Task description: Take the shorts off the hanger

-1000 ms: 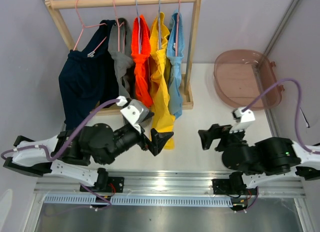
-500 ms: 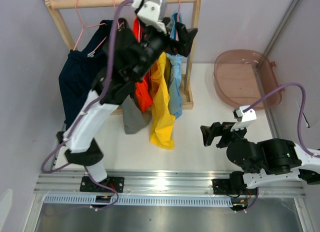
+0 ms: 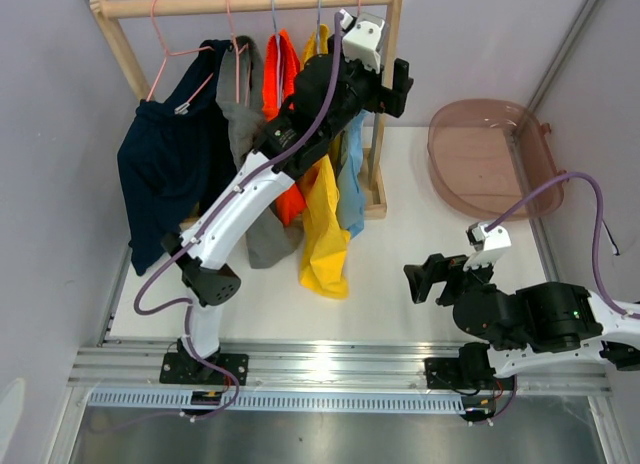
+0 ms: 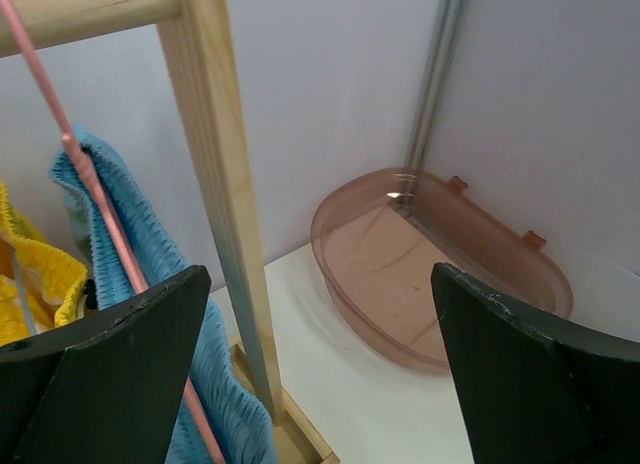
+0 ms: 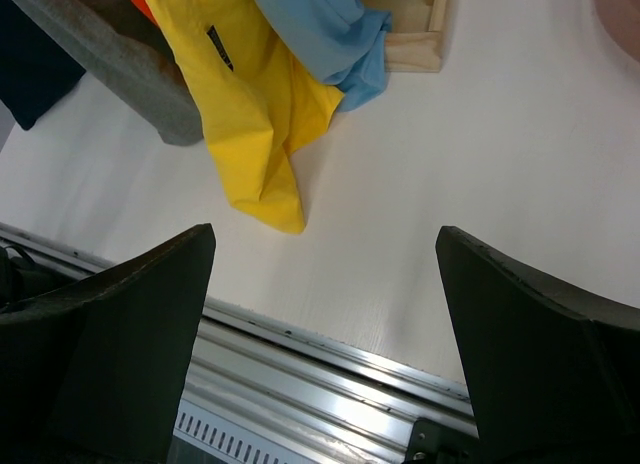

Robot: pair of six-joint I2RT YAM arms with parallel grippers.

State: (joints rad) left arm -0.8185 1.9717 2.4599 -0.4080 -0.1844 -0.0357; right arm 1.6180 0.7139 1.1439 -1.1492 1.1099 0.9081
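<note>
Five shorts hang on hangers from a wooden rack (image 3: 200, 2): navy (image 3: 165, 174), grey (image 3: 250, 184), orange (image 3: 285, 74), yellow (image 3: 325, 224) and light blue (image 3: 352, 184). My left gripper (image 3: 385, 84) is raised to the rack's top right, open and empty. In the left wrist view its jaws (image 4: 320, 384) straddle the right post (image 4: 225, 184), with the light blue shorts (image 4: 130, 244) on a pink hanger (image 4: 90, 194) at the left finger. My right gripper (image 3: 425, 281) is open and empty, well above the table, facing the yellow shorts (image 5: 250, 104).
A pink plastic basin (image 3: 490, 154) lies at the back right and also shows in the left wrist view (image 4: 420, 274). The rack's wooden base (image 5: 415, 34) rests on the white table. A metal rail (image 5: 330, 384) runs along the near edge.
My left arm has swung from high above the table to the rack's top, then further right to the right post. The grey and yellow shorts hang as before. The right arm barely moved.
</note>
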